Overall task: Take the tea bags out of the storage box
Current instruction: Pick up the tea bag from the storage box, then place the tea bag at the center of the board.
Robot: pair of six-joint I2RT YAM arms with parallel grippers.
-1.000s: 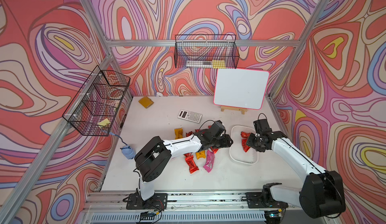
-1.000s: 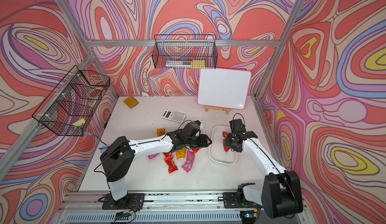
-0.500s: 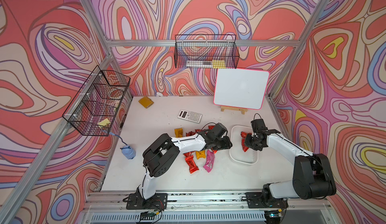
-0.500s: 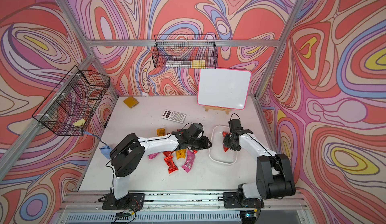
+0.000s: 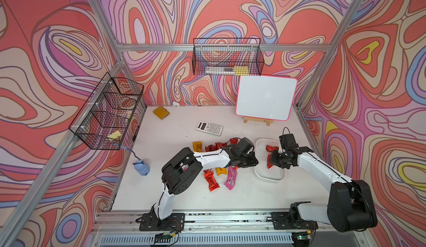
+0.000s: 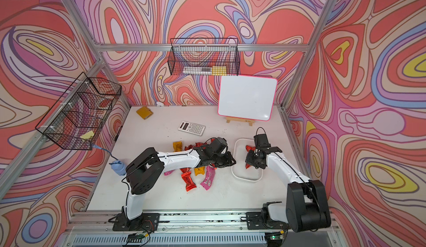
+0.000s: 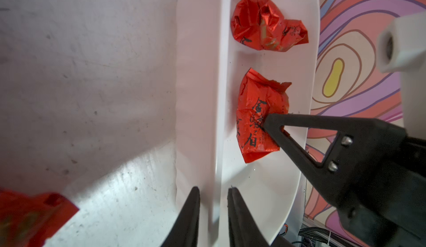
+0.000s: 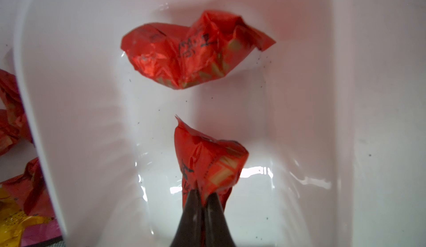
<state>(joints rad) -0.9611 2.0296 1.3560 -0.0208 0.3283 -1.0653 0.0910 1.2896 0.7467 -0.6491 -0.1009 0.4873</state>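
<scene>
- Two tea bags (image 7: 265, 26) sit in the box (image 5: 269, 179). All the others lie out on the table (image 5: 253, 199), in a pile (image 5: 211, 181) just beside the box on your left arm's side.
- Your right gripper (image 8: 202, 195) is clenched on the near bag (image 8: 207, 160). The jaws pinch one crumpled end, and the red foil bunches between them.
- That bag's long axis runs straight out ahead of the jaws, in line with them, so its free end points toward the far bag (image 8: 184, 54).
- The far bag lies crosswise to that line and apart from the held one. It rests on the box floor near the end farthest from the arm bases.
- You cannot tell from these views whether the near bag is already off the box floor or touching it.
- Your left gripper (image 7: 213, 189) straddles the box's long wall on the pile side, one finger outside and one inside. The jaws stand narrowly apart, and you cannot tell whether they pinch the wall yet.
- Your right arm is the nearer one to both bags. The left has no bag in it and looks placed to steady the box.
- The coming move is probably a lift and a carry toward the pile. The pile lies across the box from your right arm, so the bag must clear the rim and the left gripper sitting on it.
- Foil held by one end may swing or slip, so lift it clear of the rim before you cross.
</scene>
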